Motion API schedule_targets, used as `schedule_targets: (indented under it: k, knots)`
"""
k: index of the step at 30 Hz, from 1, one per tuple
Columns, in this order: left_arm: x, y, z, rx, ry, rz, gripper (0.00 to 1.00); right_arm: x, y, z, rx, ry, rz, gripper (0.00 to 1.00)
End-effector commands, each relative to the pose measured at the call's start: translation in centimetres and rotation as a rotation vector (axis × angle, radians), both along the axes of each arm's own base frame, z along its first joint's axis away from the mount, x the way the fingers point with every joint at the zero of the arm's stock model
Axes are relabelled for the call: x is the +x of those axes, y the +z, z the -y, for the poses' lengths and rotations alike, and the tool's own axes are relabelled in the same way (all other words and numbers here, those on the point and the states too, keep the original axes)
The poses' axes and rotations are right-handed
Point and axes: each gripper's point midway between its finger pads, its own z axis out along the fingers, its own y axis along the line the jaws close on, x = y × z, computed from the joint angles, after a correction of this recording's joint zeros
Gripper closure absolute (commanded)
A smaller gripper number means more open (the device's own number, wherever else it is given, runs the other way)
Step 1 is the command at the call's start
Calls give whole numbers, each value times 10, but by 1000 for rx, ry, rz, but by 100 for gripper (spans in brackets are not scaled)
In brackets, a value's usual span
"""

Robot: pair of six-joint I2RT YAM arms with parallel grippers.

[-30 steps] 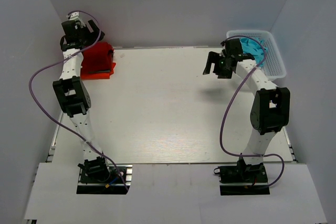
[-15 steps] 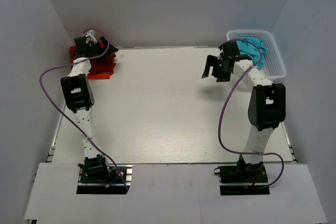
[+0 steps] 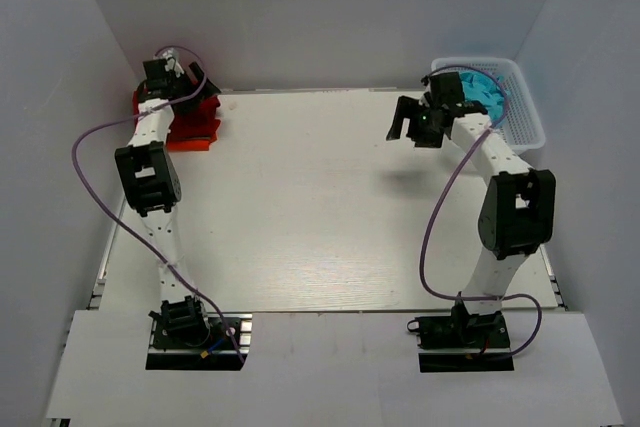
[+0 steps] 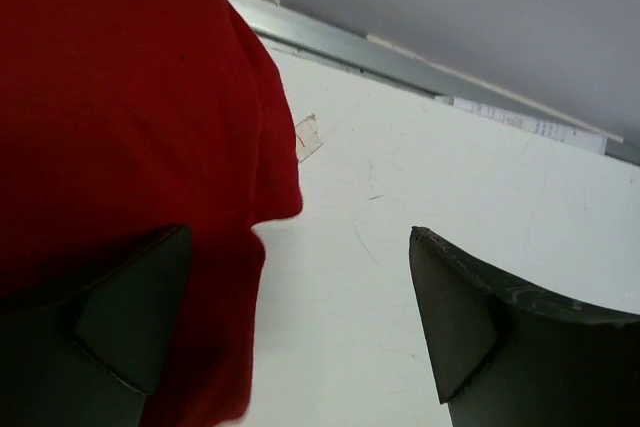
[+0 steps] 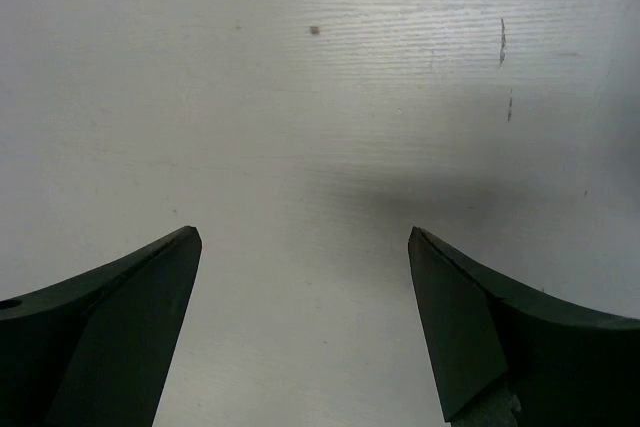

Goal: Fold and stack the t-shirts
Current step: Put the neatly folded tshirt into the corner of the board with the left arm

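you have a dark red t-shirt (image 3: 192,112) folded on top of an orange t-shirt (image 3: 193,143) at the far left corner of the table (image 3: 300,207), so i judge the stack is begun. the turquoise t-shirts (image 3: 486,93) lie bundled in the basket (image 3: 530,129) at far right, not yet folded. your left gripper (image 4: 300,332) hangs at the red shirt's right edge, fingers apart, clamping nothing. your right gripper (image 5: 305,332) hovers just beside the basket, fingers spread over bare board, empty. the stack looks squared to the table, its orange edge facing you. the arm hides too much to call its long axis.
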Motion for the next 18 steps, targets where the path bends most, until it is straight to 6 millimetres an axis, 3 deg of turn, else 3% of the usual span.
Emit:
schedule_targets:
  k: [1, 2, 3, 4, 6, 7, 8, 10, 11, 13, 14, 15, 16, 17, 18]
  knots:
    - [-24, 156, -13, 141, 88, 216, 0, 2, 80, -5, 43, 36, 219, 10]
    - [-33, 163, -9, 168, 95, 220, 0, -1, 81, -5, 47, 42, 232, 10]
    - [-52, 204, -6, 196, 90, 281, 0, -4, 85, -6, 53, 48, 242, 10]
    - [-64, 216, 2, 202, 90, 287, 0, -10, 99, -4, 57, 52, 288, 10]
    - [-90, 213, 15, 218, 83, 251, 0, -21, 89, -2, 50, 57, 278, 10]
    - [-116, 242, 16, 228, 100, 292, 0, -26, 99, 0, 51, 58, 304, 10]
    - [-132, 221, 24, 230, 93, 239, 0, -29, 107, 3, 47, 49, 330, 10]
    - [-162, 217, 34, 244, 97, 210, 0, -41, 104, 12, 17, 25, 333, 10]
    - [-194, 209, 37, 244, 134, 156, 0, -49, 98, 18, 2, 1, 322, 10]
    - [-226, 197, 40, 228, 162, 107, 0, -58, 109, 22, 0, -15, 366, 10]
    - [-250, 164, 42, 218, 160, 19, 0, -67, 117, 27, 1, -42, 402, 10]
    - [-273, 175, 49, 205, 157, 52, 0, -71, 110, 28, 2, -49, 399, 10]
    - [-287, 167, 51, 182, 180, 30, 0, -77, 100, 29, 7, -56, 384, 10]
    - [-307, 137, 52, 174, 182, -48, 0, -84, 111, 31, 24, -72, 418, 10]
    - [-318, 132, 51, 173, 197, -61, 0, -84, 114, 31, 34, -79, 438, 10]
